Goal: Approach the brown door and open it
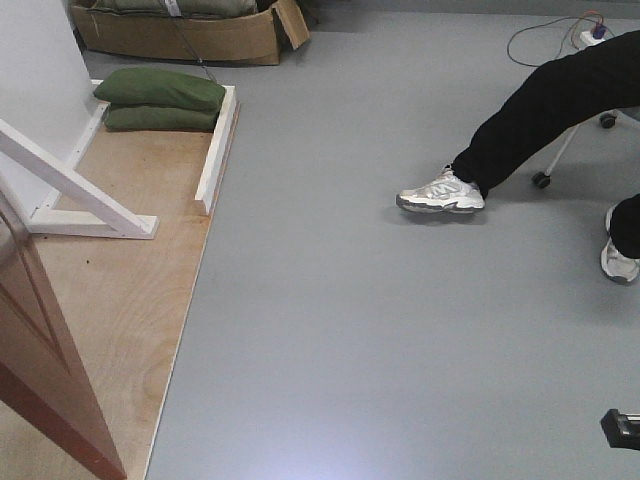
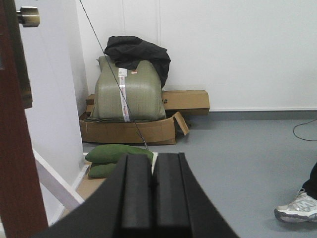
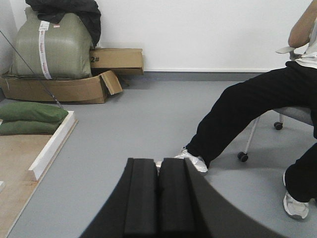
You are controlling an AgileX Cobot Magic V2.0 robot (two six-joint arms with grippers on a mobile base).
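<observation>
The brown door (image 1: 45, 350) shows as a glossy reddish-brown panel at the lower left of the front view, standing on a plywood base. In the left wrist view its edge (image 2: 15, 148) fills the far left, with the end of a brass handle (image 2: 28, 16) and a dark plate at the top left. My left gripper (image 2: 153, 161) is shut and empty, to the right of the door edge and apart from it. My right gripper (image 3: 159, 163) is shut and empty over the grey floor. Most of the door is out of view.
A white wall panel with a slanted white brace (image 1: 75, 185) stands on the plywood base (image 1: 130, 300). Green sandbags (image 1: 160, 98) and cardboard boxes (image 1: 180, 35) lie behind. A seated person's legs and shoes (image 1: 440, 192) and chair castors (image 1: 541, 180) are at the right.
</observation>
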